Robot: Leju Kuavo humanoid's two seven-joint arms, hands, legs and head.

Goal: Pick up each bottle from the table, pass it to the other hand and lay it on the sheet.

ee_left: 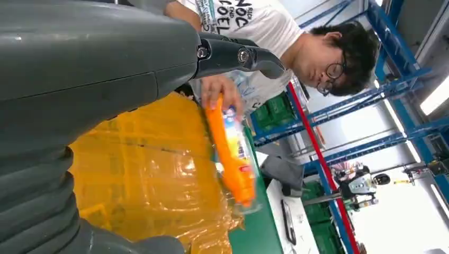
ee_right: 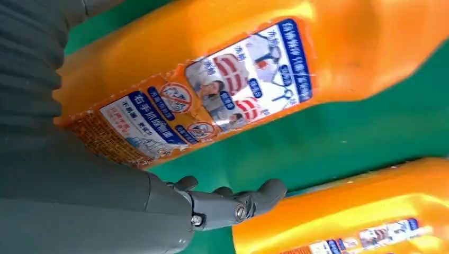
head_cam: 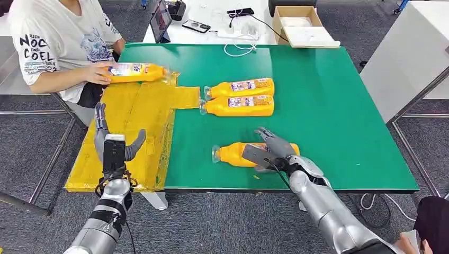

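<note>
Green covers the worktop [head_cam: 328, 106], and a yellow sheet [head_cam: 132, 132] lies over its left end, hanging past the edge. Near the front edge one orange bottle [head_cam: 233, 154] lies on its side, cap to the left. The right hand [head_cam: 272, 151] rests over this bottle's base end; the fingers [ee_right: 233, 203] reach across the body, their tips past its back side, though whether they actually grip it I cannot tell. Farther back, near the middle, two more bottles [head_cam: 241, 97] lie side by side, touching, caps toward the sheet. The left hand [head_cam: 114, 143] hovers above the sheet's front part, fingers apart and upright, holding nothing. At the sheet's far end a person [head_cam: 58, 42] seated at the left holds a fourth bottle [head_cam: 137, 72] on its side with one hand. Behind the worktop stands a white table [head_cam: 212, 24] carrying a cardboard box [head_cam: 302, 24], a phone [head_cam: 196, 26] and cables.
</note>
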